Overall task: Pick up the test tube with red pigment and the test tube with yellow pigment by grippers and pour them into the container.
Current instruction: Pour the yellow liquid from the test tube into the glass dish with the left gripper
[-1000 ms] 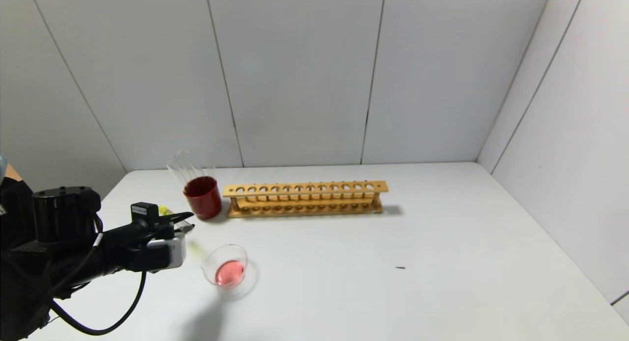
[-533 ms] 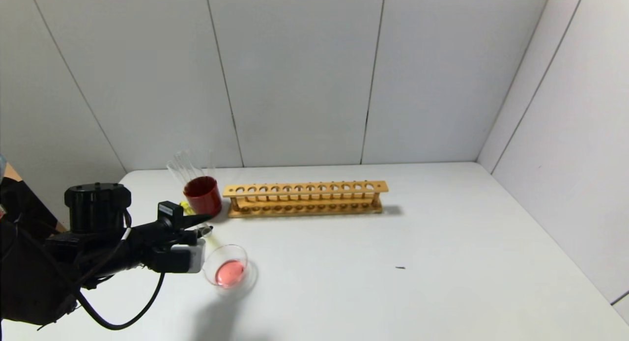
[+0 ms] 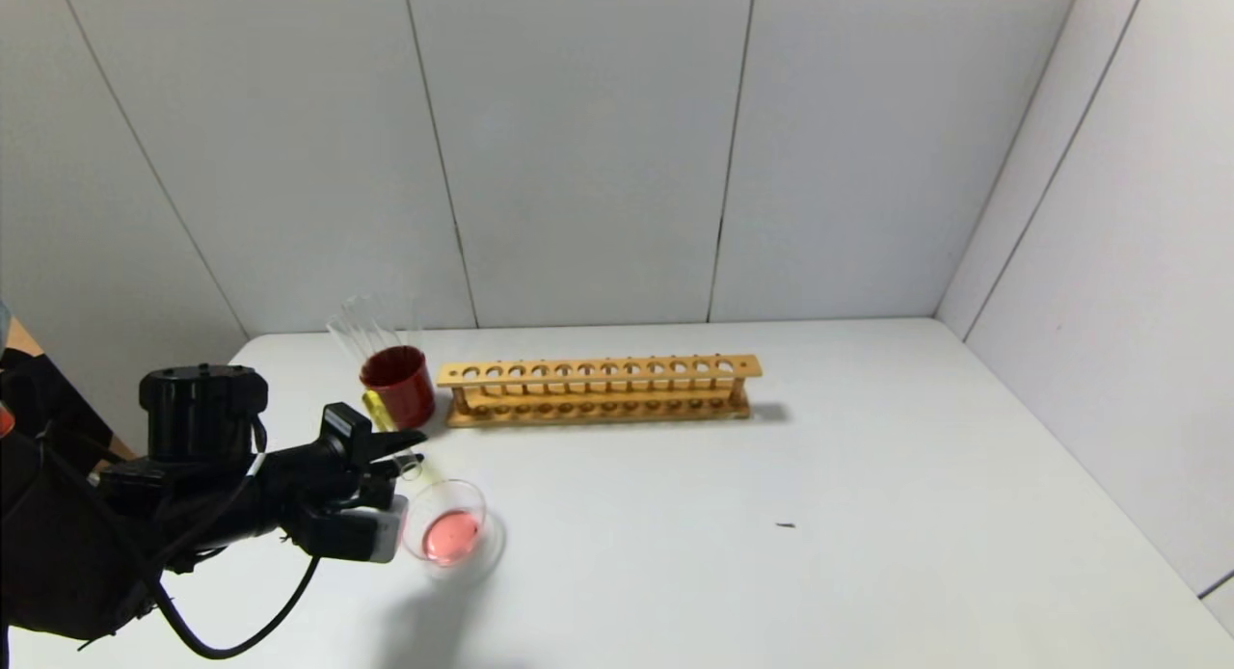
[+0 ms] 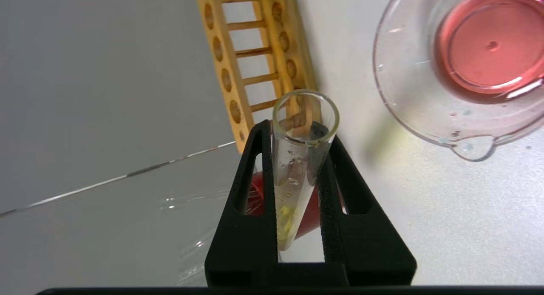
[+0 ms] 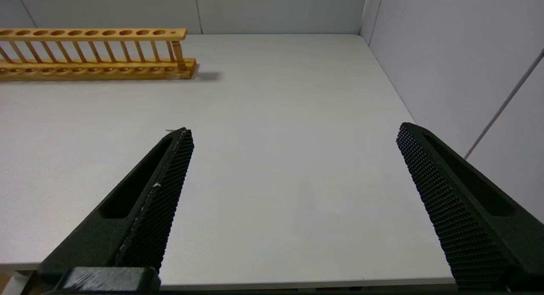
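My left gripper (image 3: 410, 449) is shut on the test tube with yellow pigment (image 4: 297, 171), which also shows in the head view (image 3: 386, 420). The tube is tilted, its open mouth pointing toward the container (image 3: 445, 524), just short of the rim. The container (image 4: 408, 95) is a clear glass dish with a pouring lip and holds pink-red liquid. Yellow liquid sits in the tube's rounded end. The test tube with red pigment is out of view. My right gripper (image 5: 293, 135) is open and empty over the table's right front edge, out of the head view.
A dark red cup (image 3: 398, 387) with several colourless clear tubes stands behind the container. A long wooden tube rack (image 3: 598, 389) stands to its right and shows in the right wrist view (image 5: 93, 52). A small dark speck (image 3: 786, 525) lies on the white table.
My left gripper has moved right and forward with the yellow tube, bringing its mouth close to the container's rim. The tube has tilted more steeply. The right arm has not moved.
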